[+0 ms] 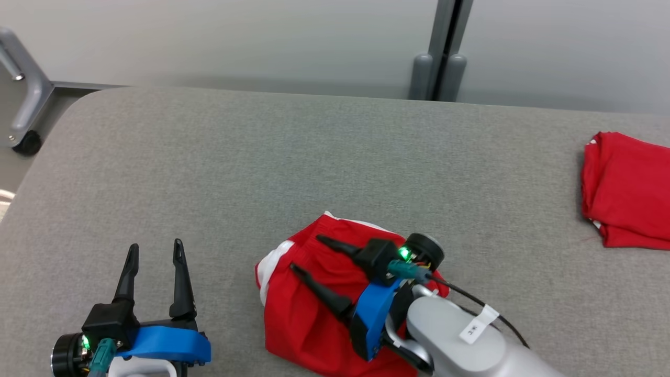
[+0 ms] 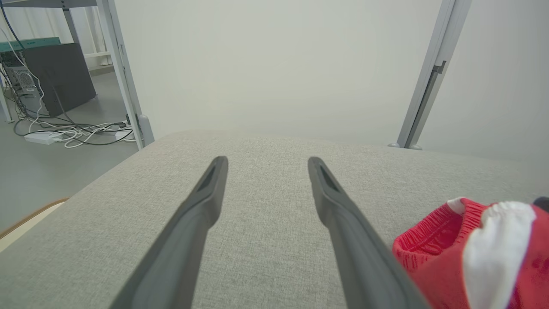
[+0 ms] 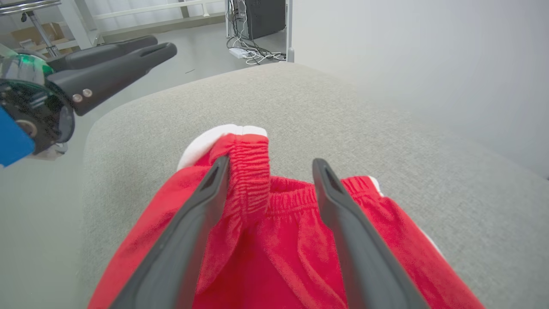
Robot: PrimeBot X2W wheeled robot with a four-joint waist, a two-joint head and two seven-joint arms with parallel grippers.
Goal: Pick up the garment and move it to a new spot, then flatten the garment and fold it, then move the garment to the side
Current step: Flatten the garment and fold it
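The garment (image 1: 293, 314) is a pair of red shorts with white trim, bunched near the front edge of the grey padded table (image 1: 314, 157). My right gripper (image 1: 306, 253) is over it, open, its fingers pointing to the upper left. In the right wrist view a pinched-up ridge of the red waistband (image 3: 248, 171) stands between the spread fingers of that gripper (image 3: 271, 161), against the left one. My left gripper (image 1: 156, 244) hovers open at the lower left, apart from the garment. In its own view it (image 2: 266, 159) is over bare table with the garment (image 2: 429, 253) to its right.
Another red cloth (image 1: 628, 193) lies folded at the table's right edge. A grey cart frame with a wheel (image 1: 26, 99) stands beyond the far left corner. A grey post (image 1: 445, 52) rises behind the table against the wall. My left gripper (image 3: 165, 43) shows in the right wrist view.
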